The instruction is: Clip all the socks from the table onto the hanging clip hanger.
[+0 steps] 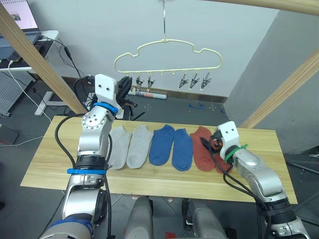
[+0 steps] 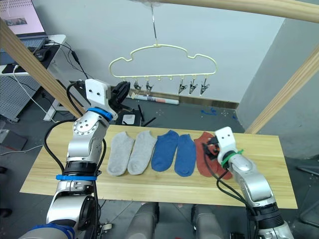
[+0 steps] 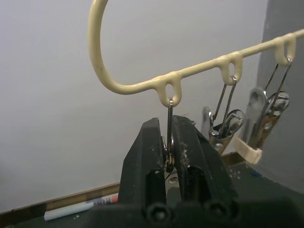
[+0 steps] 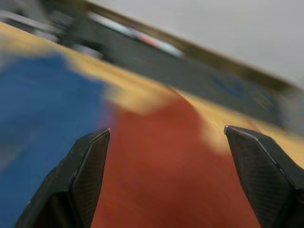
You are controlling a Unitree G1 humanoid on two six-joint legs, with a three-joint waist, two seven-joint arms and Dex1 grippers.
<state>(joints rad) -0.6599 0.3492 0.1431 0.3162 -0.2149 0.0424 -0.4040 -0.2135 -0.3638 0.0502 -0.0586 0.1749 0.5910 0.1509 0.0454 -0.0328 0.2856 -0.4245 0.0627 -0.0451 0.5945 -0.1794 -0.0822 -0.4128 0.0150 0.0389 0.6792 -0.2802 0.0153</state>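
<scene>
Socks [image 1: 159, 147] all lie on the table [image 1: 55, 164]; the right gripper [image 4: 164, 142], fingers spread, hovers just over a rust-red sock [image 4: 161, 175] to grasp next, while the left gripper [image 3: 169, 142] pinches the end clip [image 3: 169, 133] of the clip hanger [image 1: 167, 55].

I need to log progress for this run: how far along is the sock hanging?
No sock hangs yet. Grey, blue and red socks lie on the table. The left claw pinches the clip hanger's end clip; the open right claw hovers over a red sock.
</scene>
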